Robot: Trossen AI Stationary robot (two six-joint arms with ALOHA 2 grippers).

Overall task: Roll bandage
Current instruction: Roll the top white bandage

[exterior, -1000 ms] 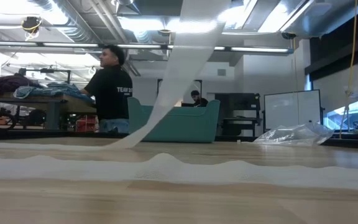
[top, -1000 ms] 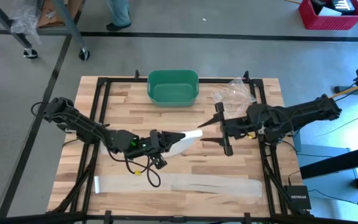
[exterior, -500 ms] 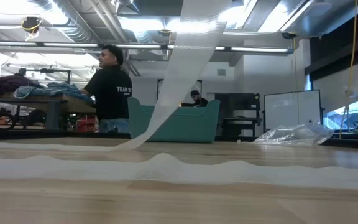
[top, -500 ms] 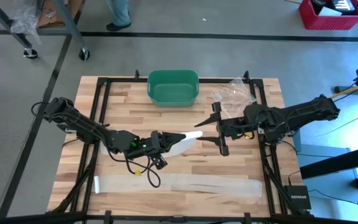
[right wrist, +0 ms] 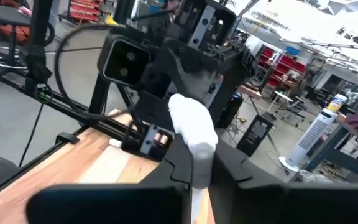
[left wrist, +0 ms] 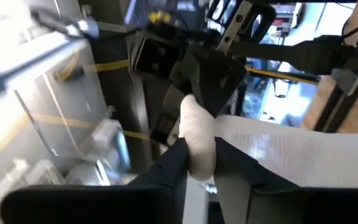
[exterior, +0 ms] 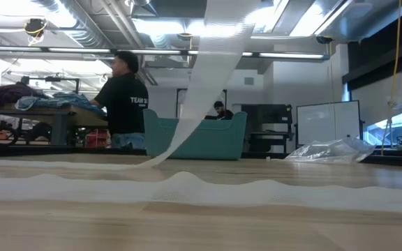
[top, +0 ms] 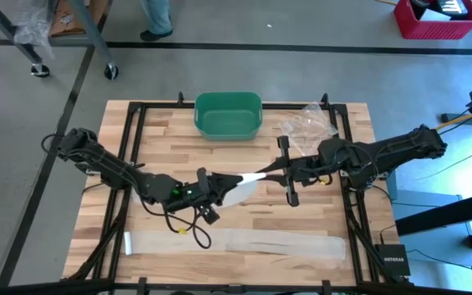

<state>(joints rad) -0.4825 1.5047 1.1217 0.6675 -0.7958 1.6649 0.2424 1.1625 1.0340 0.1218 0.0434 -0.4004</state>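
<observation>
While the bandage (top: 234,242) lies mostly flat as a long white, slightly rippled strip along the near edge of your counter (top: 170,147), the free end of another strip behind it rises from the wood to mid-counter, twisted into a narrow rolled tip. Your left gripper (top: 218,182) and right gripper (top: 270,173) meet at that tip; both wrist views show dark fingers pinching the white roll from opposite sides. A second ago your right gripper stood wide and short of the tip; it has since advanced and closed on it. The green bin (top: 229,115) and plastic bag (top: 308,121) are unchanged
</observation>
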